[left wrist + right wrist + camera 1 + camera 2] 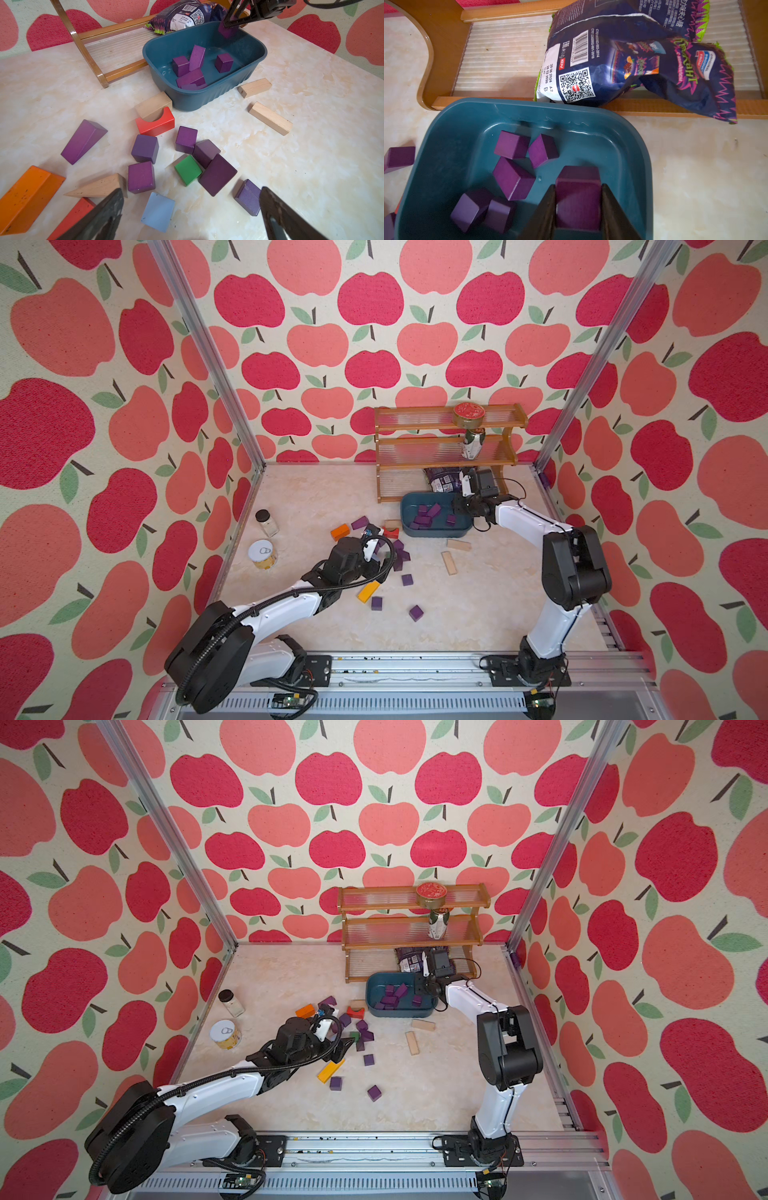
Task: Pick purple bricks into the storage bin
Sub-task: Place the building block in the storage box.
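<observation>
The storage bin (436,533) (207,97) (446,124), a dark teal tub, sits in front of the wooden rack and holds several purple bricks (512,178). Over its right end, my right gripper (578,187) (230,22) (459,506) is shut on a purple brick (578,203) (227,32), clear of the bin floor. My left gripper (191,190) (384,560) is open, nothing between its fingers, low over a loose cluster of purple bricks (141,176) (217,174) (248,197). More purple bricks (407,580) (416,612) lie nearer the front.
The wooden rack (444,439) holds two cans and a purple snack bag (643,62). Red (155,124), green (188,170), light-blue (159,211), orange (27,197), yellow (368,591) and plain wood blocks (459,544) lie among the purple ones. A jar (267,522) and a tin (262,554) stand left.
</observation>
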